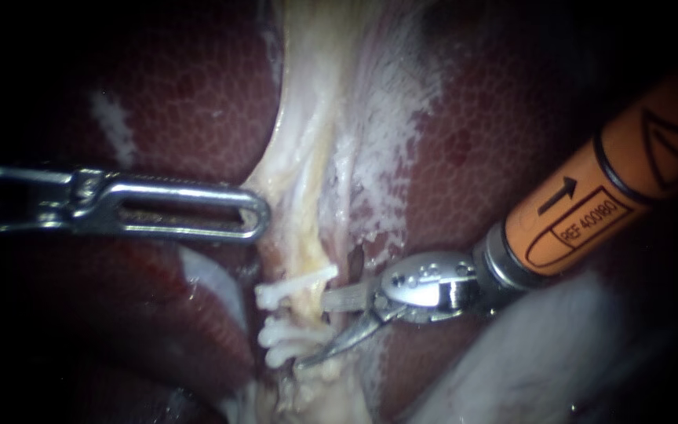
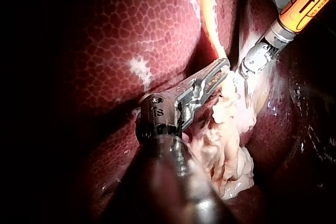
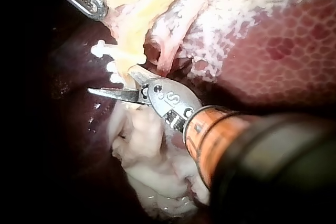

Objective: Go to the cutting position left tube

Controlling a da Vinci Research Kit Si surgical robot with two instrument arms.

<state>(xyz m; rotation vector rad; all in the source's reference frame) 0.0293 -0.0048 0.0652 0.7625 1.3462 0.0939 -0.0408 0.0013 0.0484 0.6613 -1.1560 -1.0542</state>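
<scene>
A pale yellow tube (image 1: 308, 263) runs down between the liver lobes and carries white clips: one upper clip (image 1: 296, 285) and a cluster of lower clips (image 1: 286, 338). My right instrument (image 1: 311, 331), with an orange shaft, ends in two blades that stand open right beside the clipped stretch. The upper blade points in between the upper clip and the lower cluster, and the lower blade lies under the cluster. In the right wrist view the open blades (image 3: 110, 80) sit against the clips (image 3: 102, 50). My left instrument (image 1: 259, 216) has its jaws shut on the pale tissue (image 1: 276, 177) at the tube's left edge.
Dark red liver (image 1: 174, 86) lies on both sides of the pale band. A second pale strand (image 1: 355, 235) with a dark opening runs just right of the clipped tube. Loose whitish tissue (image 3: 152, 166) bulges under the right instrument's wrist.
</scene>
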